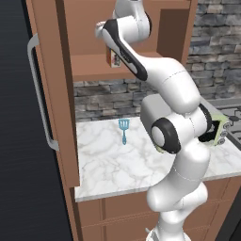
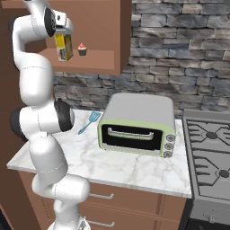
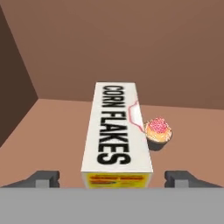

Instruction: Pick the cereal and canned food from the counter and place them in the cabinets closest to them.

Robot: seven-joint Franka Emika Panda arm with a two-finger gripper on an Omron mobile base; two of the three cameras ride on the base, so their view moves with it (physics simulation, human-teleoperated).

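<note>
1. Yellow cereal box (image 2: 65, 47) is standing upright on the open wall cabinet's shelf (image 2: 96, 61), just beside a small cupcake (image 3: 157, 131).
2. Robot's hand (image 3: 113, 177) is hovering over the box with fingers spread wide, gripping nothing.
3. Cereal step is looking finished; next, the arm is needing to back out clear.
</note>
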